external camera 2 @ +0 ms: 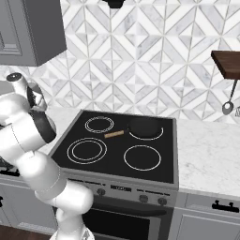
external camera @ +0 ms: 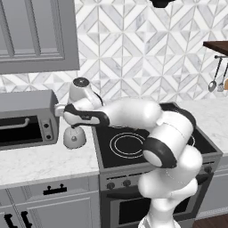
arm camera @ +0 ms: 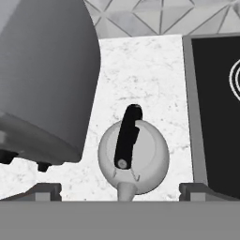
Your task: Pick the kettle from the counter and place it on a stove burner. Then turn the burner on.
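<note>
A white robot arm with dark joints reaches to the left of centre in the left base view, its hand (external camera: 71,125) poised directly above a small squat silver-grey metal kettle (external camera: 74,137) with a black handle on top. The kettle stands on the white marble-look table (external camera: 44,162), between a grey toaster oven (external camera: 27,118) at the left edge of the frame and the black glass cooktop (external camera: 133,142) at centre.

In the hand view the kettle (arm camera: 133,156) sits low in the middle of the frame, its spout pointing toward the bottom edge. The two dark fingertips (arm camera: 47,191) rise wide apart at either side of it, touching nothing; the hand is wide open.

In the right base view, the large burner zone of two concentric white rings (external camera 2: 86,150) lies bare at the lower left of the cooktop (external camera 2: 159,173). A dark round pan (external camera 2: 145,126) with a wooden handle rests on the upper right zone. A metal ladle (external camera 2: 228,106) hangs at the right edge beneath a brown wooden shelf (external camera 2: 227,63).
</note>
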Controlling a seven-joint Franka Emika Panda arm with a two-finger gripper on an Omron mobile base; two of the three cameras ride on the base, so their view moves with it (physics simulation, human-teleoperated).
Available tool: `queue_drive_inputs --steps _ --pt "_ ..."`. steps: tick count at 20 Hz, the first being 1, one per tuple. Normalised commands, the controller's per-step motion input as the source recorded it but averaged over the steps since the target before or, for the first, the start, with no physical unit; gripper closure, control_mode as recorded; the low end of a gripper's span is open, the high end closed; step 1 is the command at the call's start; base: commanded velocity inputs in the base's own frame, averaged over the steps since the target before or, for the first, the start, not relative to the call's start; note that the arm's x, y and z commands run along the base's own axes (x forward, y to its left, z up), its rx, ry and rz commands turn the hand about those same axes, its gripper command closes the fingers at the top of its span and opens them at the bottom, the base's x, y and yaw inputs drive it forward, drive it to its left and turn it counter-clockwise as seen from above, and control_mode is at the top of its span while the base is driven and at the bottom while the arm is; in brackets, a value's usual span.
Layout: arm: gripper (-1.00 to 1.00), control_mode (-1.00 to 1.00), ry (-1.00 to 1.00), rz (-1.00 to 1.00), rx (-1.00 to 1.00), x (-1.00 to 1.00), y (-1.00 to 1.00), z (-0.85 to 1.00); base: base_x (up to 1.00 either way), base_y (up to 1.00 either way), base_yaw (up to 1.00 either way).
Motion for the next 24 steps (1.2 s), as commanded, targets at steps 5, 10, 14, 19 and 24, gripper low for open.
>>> queue_drive_inputs --steps 5,10,14,19,24 --pt "-1.0 -1.0 0.15 0.0 -0.02 0.0 0.01 -0.31 0.0 0.0 0.0" --pt "-1.0 -1.0 0.09 0.0 -0.03 0.0 -0.08 -0.43 0.0 0.0 0.0" --pt "-1.0 -1.0 0.03 -0.01 0.0 0.08 -0.03 -0.34 0.0 0.0 0.0" --pt "-1.0 -1.0 0.0 0.0 0.0 0.21 0.0 -0.3 0.0 0.0 0.0" --pt "-1.0 -1.0 0.0 0.0 0.0 0.33 0.0 -0.23 0.0 0.0 0.0"
